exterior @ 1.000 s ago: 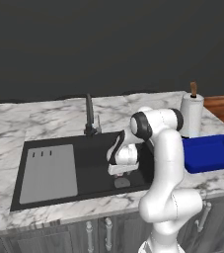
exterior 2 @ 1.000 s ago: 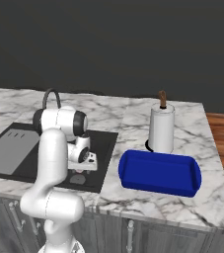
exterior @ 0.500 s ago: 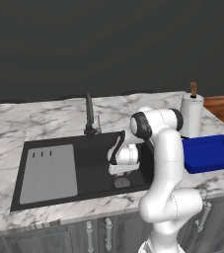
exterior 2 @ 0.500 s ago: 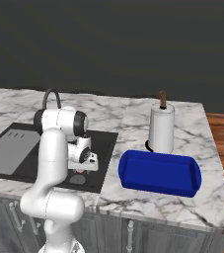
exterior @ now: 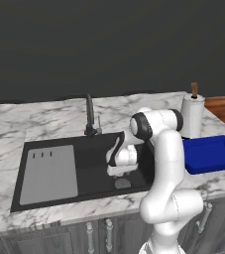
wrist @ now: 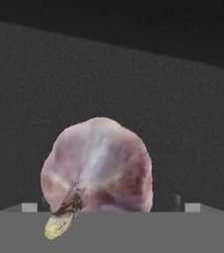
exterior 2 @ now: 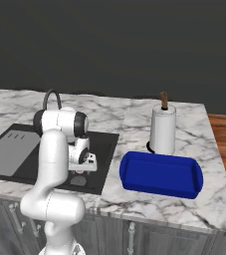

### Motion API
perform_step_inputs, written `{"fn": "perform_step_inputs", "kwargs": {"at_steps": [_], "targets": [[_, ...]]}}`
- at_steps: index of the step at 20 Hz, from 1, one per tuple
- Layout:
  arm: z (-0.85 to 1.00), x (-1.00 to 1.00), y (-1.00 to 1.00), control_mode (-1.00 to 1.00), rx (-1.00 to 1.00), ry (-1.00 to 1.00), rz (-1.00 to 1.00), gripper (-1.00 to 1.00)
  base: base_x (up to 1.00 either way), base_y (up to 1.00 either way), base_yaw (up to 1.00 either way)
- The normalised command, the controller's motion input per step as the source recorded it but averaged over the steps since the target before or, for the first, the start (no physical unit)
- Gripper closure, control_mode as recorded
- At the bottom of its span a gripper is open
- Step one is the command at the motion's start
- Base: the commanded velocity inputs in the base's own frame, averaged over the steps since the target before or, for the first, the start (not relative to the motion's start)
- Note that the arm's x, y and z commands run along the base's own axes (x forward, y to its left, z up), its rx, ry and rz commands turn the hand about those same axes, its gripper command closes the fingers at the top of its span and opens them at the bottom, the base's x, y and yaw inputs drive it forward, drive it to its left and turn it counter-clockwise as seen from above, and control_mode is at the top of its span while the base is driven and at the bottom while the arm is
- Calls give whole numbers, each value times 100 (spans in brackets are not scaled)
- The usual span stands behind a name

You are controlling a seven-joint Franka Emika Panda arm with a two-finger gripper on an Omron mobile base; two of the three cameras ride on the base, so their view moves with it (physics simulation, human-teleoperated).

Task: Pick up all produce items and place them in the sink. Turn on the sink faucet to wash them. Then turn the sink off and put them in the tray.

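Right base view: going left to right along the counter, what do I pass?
Grey drainboard panel → sink faucet → claw over the sink → blue tray, with the paper towel roll standing just behind it.

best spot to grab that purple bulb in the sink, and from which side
Take the bulb across its widest rounded middle, coming straight down from above. It sits on the dark floor of the sink with the claw low over it, and its body is plump and fairly even there. Avoid the pale stem tip, which is narrow and sticks out to one side.
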Motion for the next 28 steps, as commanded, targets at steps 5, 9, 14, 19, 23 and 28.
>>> {"fn": "perform_step_inputs", "kwargs": {"at_steps": [5,9,14,19,23,28], "targets": [[0,12,3,-100,3,-10,7,-100,0,0,0],[-1,14,1,-100,2,-7,4,-100,0,0,0],[-10,20,8,-100,0,0,2,100,0,0,0],[17,5,2,-100,3,-2,3,100,0,0,0],[95,-43,-24,-100,3,0,0,100,0,0,0],[100,-47,-43,-100,0,0,-3,100,0,0,0]]}}
